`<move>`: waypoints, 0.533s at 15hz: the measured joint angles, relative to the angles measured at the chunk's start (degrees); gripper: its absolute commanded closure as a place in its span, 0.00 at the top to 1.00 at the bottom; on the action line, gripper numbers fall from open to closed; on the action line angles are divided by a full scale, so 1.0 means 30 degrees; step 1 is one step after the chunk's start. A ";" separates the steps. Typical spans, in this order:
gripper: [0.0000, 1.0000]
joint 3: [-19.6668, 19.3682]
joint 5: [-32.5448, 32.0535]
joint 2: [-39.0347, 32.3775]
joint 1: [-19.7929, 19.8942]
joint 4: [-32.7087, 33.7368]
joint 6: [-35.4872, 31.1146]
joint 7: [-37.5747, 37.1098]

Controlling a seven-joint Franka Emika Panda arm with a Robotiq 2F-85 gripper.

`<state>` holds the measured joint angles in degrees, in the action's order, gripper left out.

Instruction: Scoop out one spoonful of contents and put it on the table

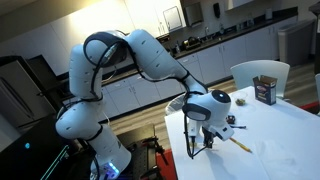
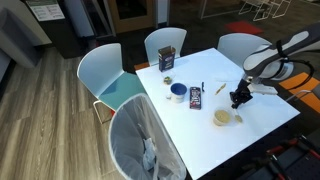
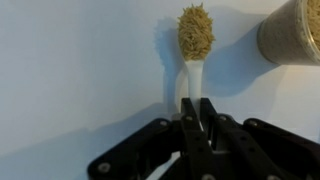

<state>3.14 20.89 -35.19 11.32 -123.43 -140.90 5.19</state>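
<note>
Nearest the wrist camera, the gripper [image 3: 197,112] has its jaws clenched on the white handle of the spoon [image 3: 190,78], its head heaped with tan grains [image 3: 196,30] over the white tabletop [image 3: 70,70]. Just beyond to the side sits the dish [image 3: 295,30] of the same grains; farther back in an exterior view stands a dark box [image 2: 167,60] near a chair [image 2: 165,42]

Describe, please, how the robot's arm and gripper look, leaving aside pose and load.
The arm is glossy white, built of rounded tubular segments with dark bands at the joints and a bulbous white wrist. The gripper is matte black, with angular linkages and two narrow flat fingers. No markings are legible at this size.
</note>
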 measured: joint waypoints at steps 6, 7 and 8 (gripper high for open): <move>0.42 -0.0146 -0.0114 -0.0398 -0.0240 0.0439 0.0162 -0.1024; 0.50 -0.0161 -0.0118 -0.0463 -0.0274 0.0501 0.0185 -0.1129; 0.57 -0.0187 -0.0118 -0.0530 -0.0310 0.0563 0.0211 -0.1161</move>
<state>2.58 20.54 -36.78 10.39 -121.74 -140.27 1.71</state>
